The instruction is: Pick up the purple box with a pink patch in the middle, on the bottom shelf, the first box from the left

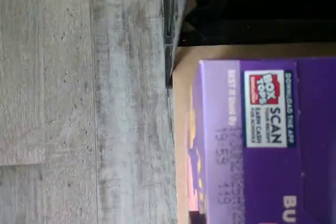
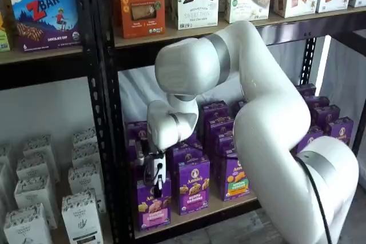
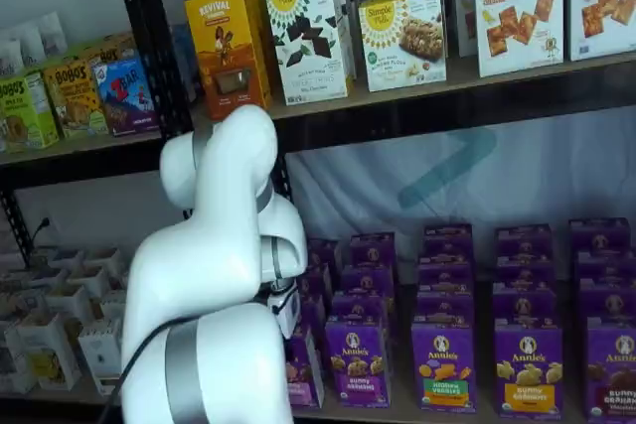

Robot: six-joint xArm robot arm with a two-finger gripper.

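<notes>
Gripping purple box (image 2: 153,201), jaws closed on its top; pink panel low on front.

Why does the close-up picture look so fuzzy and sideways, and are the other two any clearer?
The wrist view is turned on its side and soft: the date print on the small purple carton is smeared and the grey plank floor blurry. In both shelf views the box labels read sharply, though the white robot arm hides much, and the light tan wooden bottom shelf sits in dimmer light.
</notes>
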